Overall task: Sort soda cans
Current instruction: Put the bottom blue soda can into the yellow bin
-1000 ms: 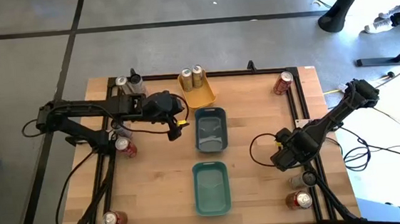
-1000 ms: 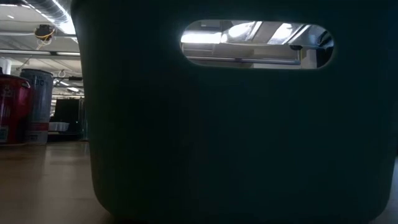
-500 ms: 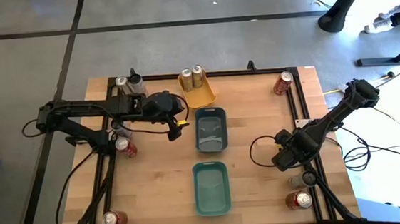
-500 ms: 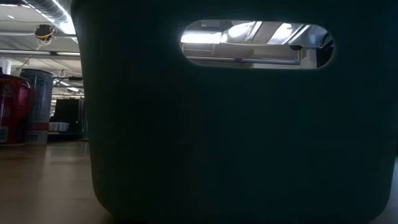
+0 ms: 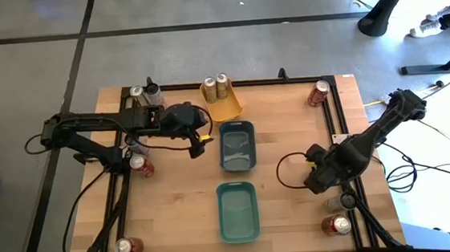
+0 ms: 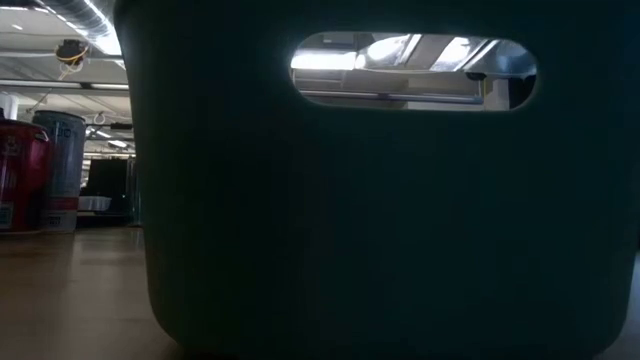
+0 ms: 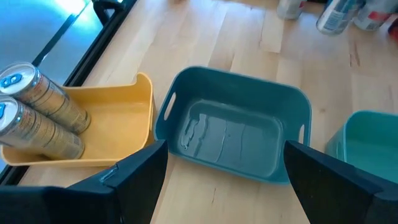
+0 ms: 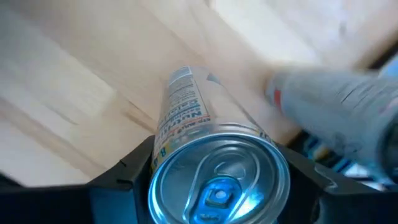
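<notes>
My right gripper [image 5: 319, 176] stands near the table's right edge, shut on a silver-grey soda can [image 8: 214, 155] with a blue tab. My left gripper [image 7: 224, 193] hovers open just left of the blue-grey tray [image 5: 237, 147], touching nothing. Two gold cans [image 5: 216, 83] lie in the yellow tray [image 5: 223, 106] at the far edge. A teal tray [image 5: 237, 211] sits near the front. Red cans [image 5: 139, 165] stand at the far right [image 5: 317, 94], by the left arm, front left [image 5: 127, 247] and front right [image 5: 336, 225]. A grey can [image 5: 344, 202] stands close to my right gripper. My right gripper pinches the silver-grey can between its two fingers [image 8: 134, 171], on opposite sides of the upper wall [image 8: 163, 163] just under the rim. The fingers come from above, pointing down. The can stays upright; whether its bottom is clear of the table I cannot tell.
Two more cans [image 5: 144, 91] stand at the far left corner. A black rail [image 5: 334, 125] runs along the right side. In the low view a dark tray wall [image 6: 350, 220] fills most of the picture, with a red can [image 6: 20, 175] and a grey can [image 6: 60, 170] at its left.
My right gripper has shifted a little toward the table's left and near edge in the high view, and its cable loop has swung with it. The left arm has kept still.
</notes>
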Motion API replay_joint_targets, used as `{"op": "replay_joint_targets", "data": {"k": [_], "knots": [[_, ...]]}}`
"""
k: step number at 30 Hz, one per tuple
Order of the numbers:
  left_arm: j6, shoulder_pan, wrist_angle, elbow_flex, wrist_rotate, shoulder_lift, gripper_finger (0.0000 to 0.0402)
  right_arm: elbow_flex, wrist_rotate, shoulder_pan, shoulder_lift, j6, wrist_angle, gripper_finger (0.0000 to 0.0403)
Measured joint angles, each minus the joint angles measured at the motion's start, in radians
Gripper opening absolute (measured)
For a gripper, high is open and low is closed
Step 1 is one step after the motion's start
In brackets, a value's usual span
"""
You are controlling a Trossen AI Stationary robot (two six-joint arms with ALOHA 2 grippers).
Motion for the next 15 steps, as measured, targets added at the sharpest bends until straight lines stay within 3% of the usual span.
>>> {"op": "replay_joint_targets", "data": {"k": [6, 10, 15], "knots": [[-0.008, -0.032, 0.090, 0.000, 0.001, 0.000, 0.0308, 0.198, 0.267, 0.000, 0.000, -0.119, -0.004, 0.0222], [-0.057, -0.044, 0.121, 0.000, 0.003, 0.003, 0.0308, 0.270, 0.483, 0.000, 0.000, -0.302, 0.110, 0.0221], [-0.069, -0.063, 0.201, 0.000, 0.001, 0.047, 0.0308, 0.278, 0.586, -0.027, 0.012, -0.578, 0.315, 0.0221]]}}
